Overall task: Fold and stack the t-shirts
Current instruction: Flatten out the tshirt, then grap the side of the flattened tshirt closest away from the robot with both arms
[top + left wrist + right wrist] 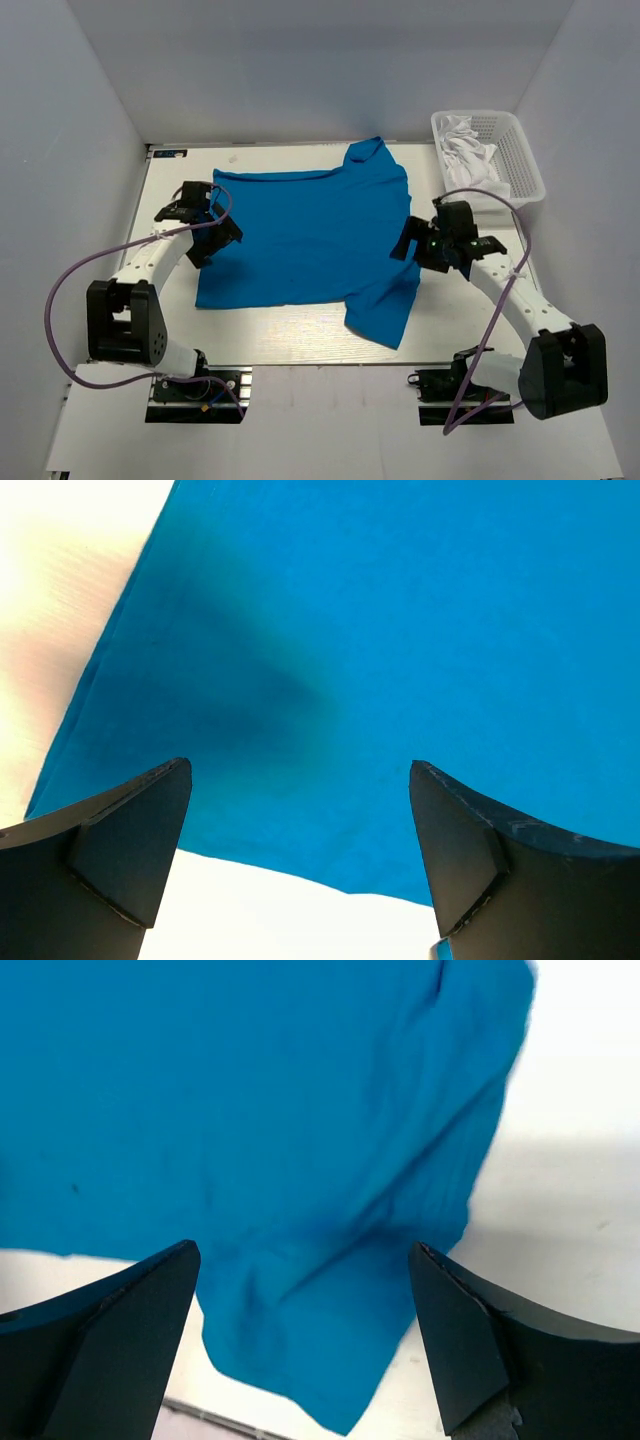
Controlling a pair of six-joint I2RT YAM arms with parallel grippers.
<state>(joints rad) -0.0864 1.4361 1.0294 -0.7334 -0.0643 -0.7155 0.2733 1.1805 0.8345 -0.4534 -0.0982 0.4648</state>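
Note:
A blue t-shirt [305, 240] lies spread on the white table, one sleeve [385, 310] hanging toward the near edge and another bunched at the far side [368, 152]. My left gripper [222, 232] hovers open over the shirt's left edge; in the left wrist view the blue cloth [380, 660] fills the frame, its hem between the fingers [120, 840]. My right gripper [408, 245] is open at the shirt's right edge; the right wrist view shows the sleeve [330, 1310] between its fingers [470, 1340]. Neither holds anything.
A white basket [525, 165] with white clothes [470, 150] stands at the far right corner. White walls enclose the table on three sides. The table's near edge [300, 362] runs just below the sleeve.

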